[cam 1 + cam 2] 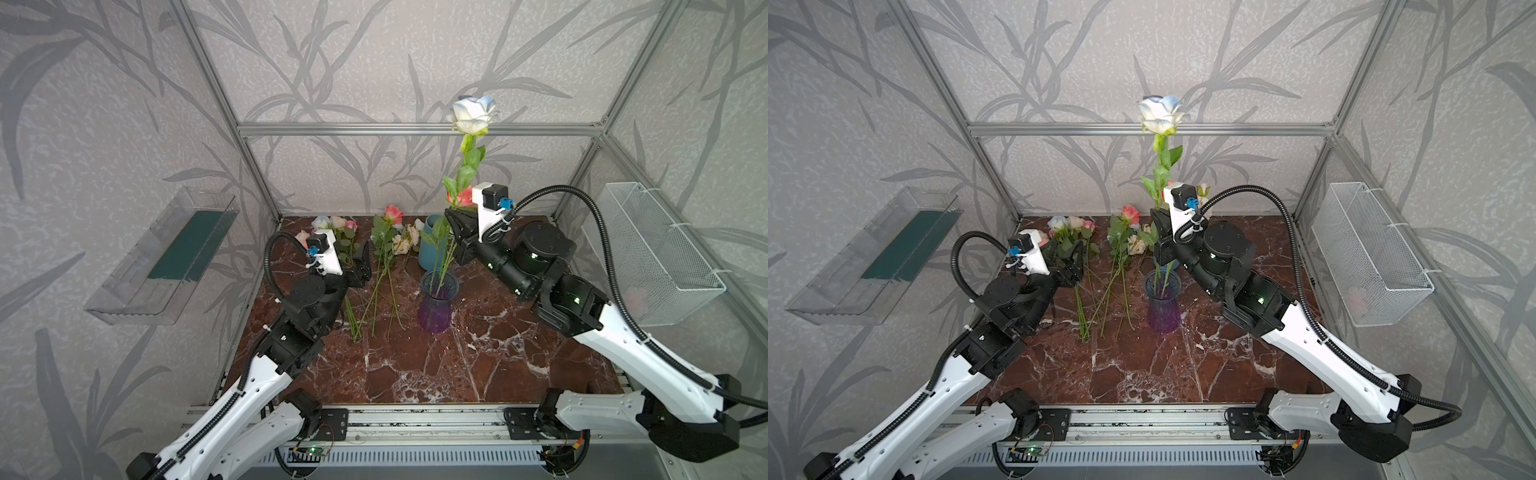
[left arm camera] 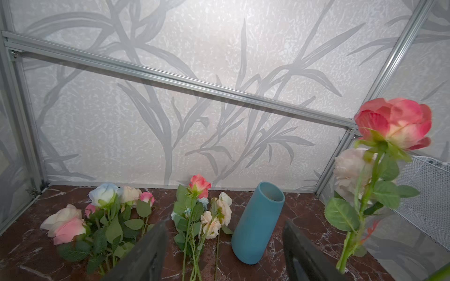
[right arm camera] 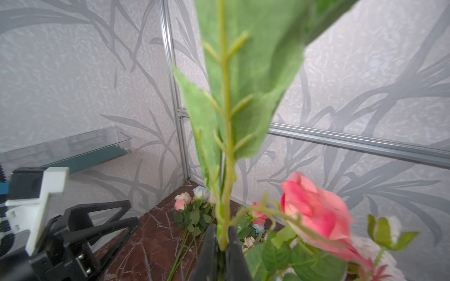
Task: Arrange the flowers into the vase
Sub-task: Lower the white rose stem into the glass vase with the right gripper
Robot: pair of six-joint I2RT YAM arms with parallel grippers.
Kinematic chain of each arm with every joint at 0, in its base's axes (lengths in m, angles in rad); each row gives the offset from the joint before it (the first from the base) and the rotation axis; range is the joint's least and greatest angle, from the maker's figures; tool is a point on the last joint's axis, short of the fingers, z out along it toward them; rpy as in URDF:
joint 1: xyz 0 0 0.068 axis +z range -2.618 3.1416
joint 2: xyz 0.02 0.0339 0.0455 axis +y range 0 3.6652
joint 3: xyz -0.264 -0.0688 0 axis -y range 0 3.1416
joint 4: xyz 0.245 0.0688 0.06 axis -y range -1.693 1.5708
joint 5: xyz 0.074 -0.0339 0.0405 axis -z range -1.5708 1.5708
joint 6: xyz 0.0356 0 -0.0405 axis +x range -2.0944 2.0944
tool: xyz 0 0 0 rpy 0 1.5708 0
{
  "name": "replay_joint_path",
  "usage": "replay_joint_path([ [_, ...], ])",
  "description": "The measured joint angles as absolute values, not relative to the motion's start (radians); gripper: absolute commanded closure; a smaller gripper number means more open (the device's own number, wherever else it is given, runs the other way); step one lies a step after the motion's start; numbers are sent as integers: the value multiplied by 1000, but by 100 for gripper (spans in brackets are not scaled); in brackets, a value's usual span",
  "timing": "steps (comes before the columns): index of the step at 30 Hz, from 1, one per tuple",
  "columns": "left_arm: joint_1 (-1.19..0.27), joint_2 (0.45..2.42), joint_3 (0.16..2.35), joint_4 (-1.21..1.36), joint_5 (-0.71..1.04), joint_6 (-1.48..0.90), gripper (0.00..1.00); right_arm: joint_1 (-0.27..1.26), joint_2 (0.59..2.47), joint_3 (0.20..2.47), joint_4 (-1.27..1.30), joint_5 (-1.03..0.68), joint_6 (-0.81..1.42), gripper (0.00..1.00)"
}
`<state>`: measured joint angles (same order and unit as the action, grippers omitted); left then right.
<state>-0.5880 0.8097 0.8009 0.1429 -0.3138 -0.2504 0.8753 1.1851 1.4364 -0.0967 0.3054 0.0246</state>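
Note:
In both top views a purple glass vase (image 1: pixel 437 305) (image 1: pixel 1163 305) stands mid-table with green stems in it. My right gripper (image 1: pixel 451 228) (image 1: pixel 1158 232) (image 3: pixel 222 239) is shut on the stem of a tall white-and-blue rose (image 1: pixel 471 110) (image 1: pixel 1160 111), which stands upright above the vase. A coral rose (image 1: pixel 462 197) (image 2: pixel 394 121) (image 3: pixel 316 211) rises beside it. More flowers (image 1: pixel 386 245) (image 1: pixel 1121 241) (image 2: pixel 199 209) lie on the table left of the vase. My left gripper (image 1: pixel 360 264) (image 1: pixel 1069 259) (image 2: pixel 224 255) hovers over them, open and empty.
A teal ceramic vase (image 1: pixel 430 247) (image 2: pixel 258 223) stands just behind the purple one. A second bunch of flowers (image 1: pixel 334 228) (image 2: pixel 102 214) lies at the back left. A wire basket (image 1: pixel 660 253) hangs on the right wall and a clear tray (image 1: pixel 166 253) on the left wall.

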Motion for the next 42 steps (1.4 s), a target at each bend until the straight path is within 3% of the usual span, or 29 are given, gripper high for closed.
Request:
replay_joint_path([
  [11,-588,838,801,135,-323,-267,25,841,1152,1166,-54,306,54,95],
  [21,-588,851,801,134,-321,-273,25,841,1122,1038,-76,299,146,66],
  [31,-588,896,801,130,-314,-274,24,841,1051,1038,-135,280,182,57],
  [42,-587,1041,851,51,-323,-283,24,841,841,984,-226,234,228,55],
])
